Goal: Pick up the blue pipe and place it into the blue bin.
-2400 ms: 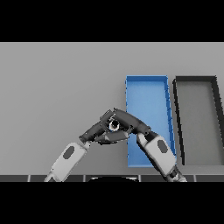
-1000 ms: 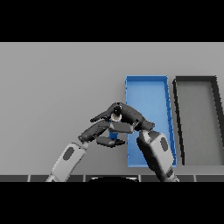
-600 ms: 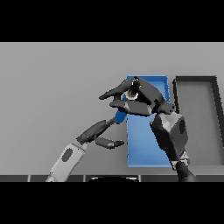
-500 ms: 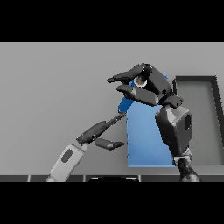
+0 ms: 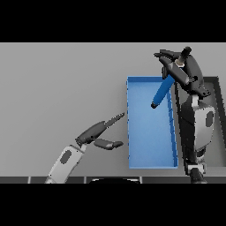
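The blue pipe point(image 5: 162, 91) hangs tilted over the far part of the blue bin point(image 5: 141, 145), its dark lower end pointing down and left. My right hand point(image 5: 180, 67) is raised above the bin's far right corner, fingers curled round the pipe's upper end. The right forearm runs down just right of the bin's right wall. My left hand point(image 5: 99, 133) lies low over the table just left of the bin, fingers straight and pointing toward the bin's left wall, holding nothing.
A black bin point(image 5: 217, 84) stands right of the blue one, mostly hidden behind my right arm. The grey table point(image 5: 57, 88) stretches left and beyond.
My right hand has lifted the pipe from beside the left hand and carried it right and away, to above the bin's far right part. The left hand has stayed near the bin's left wall.
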